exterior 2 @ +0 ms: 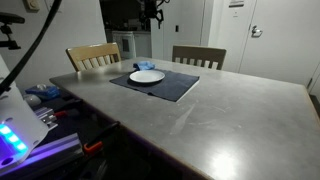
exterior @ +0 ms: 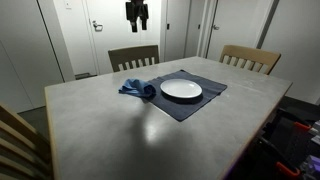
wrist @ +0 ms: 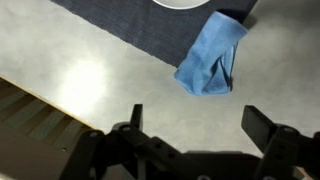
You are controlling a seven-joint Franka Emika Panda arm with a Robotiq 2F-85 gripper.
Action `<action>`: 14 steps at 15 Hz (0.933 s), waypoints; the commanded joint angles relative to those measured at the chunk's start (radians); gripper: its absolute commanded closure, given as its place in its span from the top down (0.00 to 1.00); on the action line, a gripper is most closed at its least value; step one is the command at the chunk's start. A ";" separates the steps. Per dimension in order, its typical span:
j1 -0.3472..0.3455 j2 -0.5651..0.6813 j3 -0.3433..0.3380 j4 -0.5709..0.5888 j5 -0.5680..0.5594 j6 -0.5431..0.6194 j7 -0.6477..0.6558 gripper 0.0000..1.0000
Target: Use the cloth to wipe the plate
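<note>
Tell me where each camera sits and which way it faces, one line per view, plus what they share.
Exterior view: raised, off a table corner, facing the plate and cloth; the gripper hangs at the top edge.
Exterior view: lower, beside cluttered electronics, facing across the table to the plate; gripper at the top.
Wrist view: looks down on the cloth and mat; the open gripper fills the bottom.
Shared: plate, cloth and mat appear in all three.
</note>
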 commanded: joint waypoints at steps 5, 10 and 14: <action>-0.005 0.024 -0.001 -0.003 0.032 0.047 0.070 1.00; 0.018 0.063 -0.010 0.002 0.029 0.044 0.208 1.00; 0.018 0.103 -0.004 0.002 0.040 0.049 0.258 1.00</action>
